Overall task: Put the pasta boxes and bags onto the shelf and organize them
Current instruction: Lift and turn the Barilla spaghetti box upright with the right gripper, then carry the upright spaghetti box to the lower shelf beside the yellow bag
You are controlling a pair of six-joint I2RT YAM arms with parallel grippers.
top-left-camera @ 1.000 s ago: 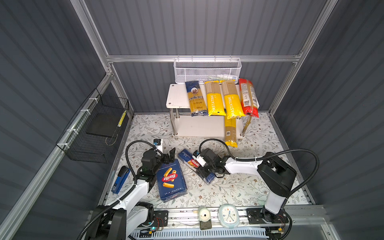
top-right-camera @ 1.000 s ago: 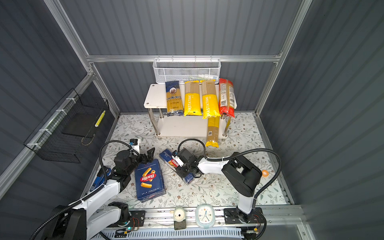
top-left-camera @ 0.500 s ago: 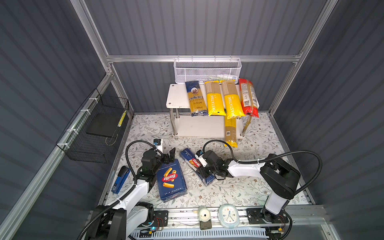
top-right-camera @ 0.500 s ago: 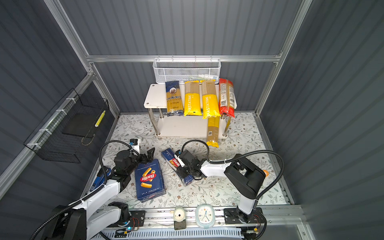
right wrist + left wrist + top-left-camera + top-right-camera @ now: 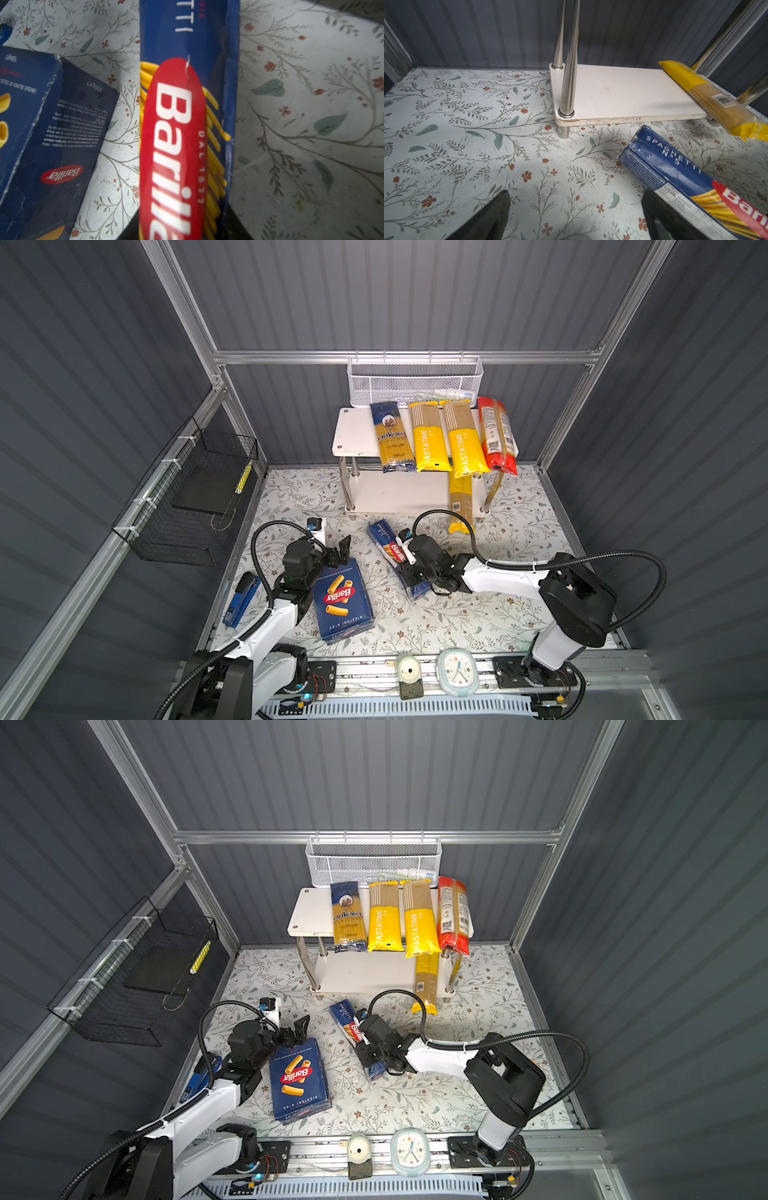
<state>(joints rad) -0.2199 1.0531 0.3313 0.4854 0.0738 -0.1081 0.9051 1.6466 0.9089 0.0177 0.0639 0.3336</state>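
Nearest, the rigatoni box [image 5: 343, 603] lies flat beside the left gripper [image 5: 576, 195], jaws spread. Right gripper [image 5: 409, 577] has closed onto the spaghetti box [image 5: 384, 541], which shifted slightly toward the shelf. Farther, the shelf [image 5: 353, 433] holds four bags [image 5: 430, 439] above, one yellow-clear bag [image 5: 460, 502] below.

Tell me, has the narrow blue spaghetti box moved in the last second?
Yes. The spaghetti box has shifted up the view, its far end nearer the shelf.
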